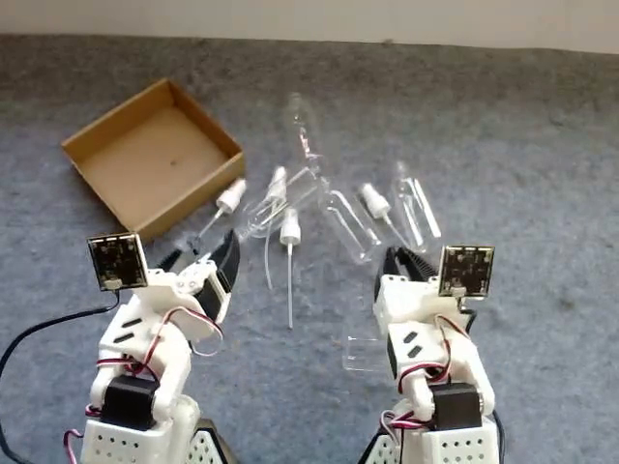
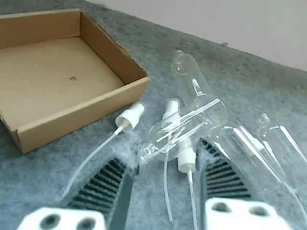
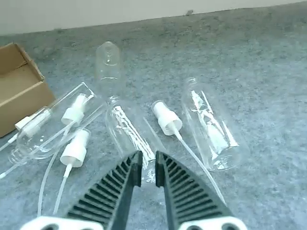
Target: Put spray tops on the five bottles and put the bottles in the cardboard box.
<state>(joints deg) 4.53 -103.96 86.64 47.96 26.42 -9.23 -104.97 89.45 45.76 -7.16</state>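
**Q:** Where do the task's things lie?

**A:** The bottles (image 1: 348, 224) and tops (image 1: 374, 201) lie loose on the tabletop (image 1: 542, 145), just ahead of both arms. The box (image 1: 145, 159) stands beyond the left arm, well apart from the right.

**Q:** State of each end effector?

**A:** Left end effector (image 2: 165, 187): spread, pinching nothing. Right end effector (image 3: 148, 167): pressed almost together, pinching nothing.

**Q:** Which relation governs the coming move?

**A:** One top (image 2: 186, 154) lies between the left fingers, its tube running back toward the arm. A bottle (image 2: 192, 120) lies just ahead, long axis oblique to the gap. Judged: the left arm is nearer both.
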